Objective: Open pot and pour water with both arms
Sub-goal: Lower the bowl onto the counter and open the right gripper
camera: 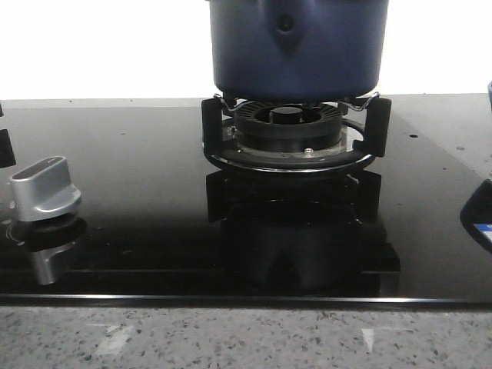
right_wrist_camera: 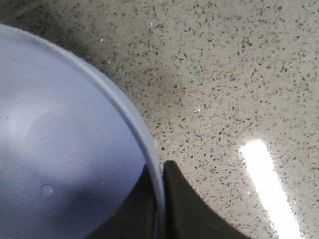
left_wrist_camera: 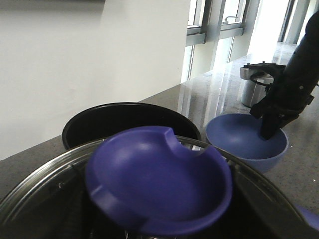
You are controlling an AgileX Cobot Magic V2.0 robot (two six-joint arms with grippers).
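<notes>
Pot (camera: 298,48) sits on burner ring (camera: 290,127) of black glass cooktop (camera: 138,177), shield-shaped handle mount facing front camera.

Left wrist view: glass lid (left_wrist_camera: 45,199) with purple knob (left_wrist_camera: 159,186) directly at left pincer; fingers hidden, grip state cannot tell. Pot's dark open mouth (left_wrist_camera: 129,122) just beyond lid.

Right pincer (right_wrist_camera: 160,199) closed on rim of blue bowl (right_wrist_camera: 65,149), one finger inside, one outside. Bowl rests on speckled table (right_wrist_camera: 239,74). Same pincer (left_wrist_camera: 271,119) visible at bowl (left_wrist_camera: 239,137), beside pot.
</notes>
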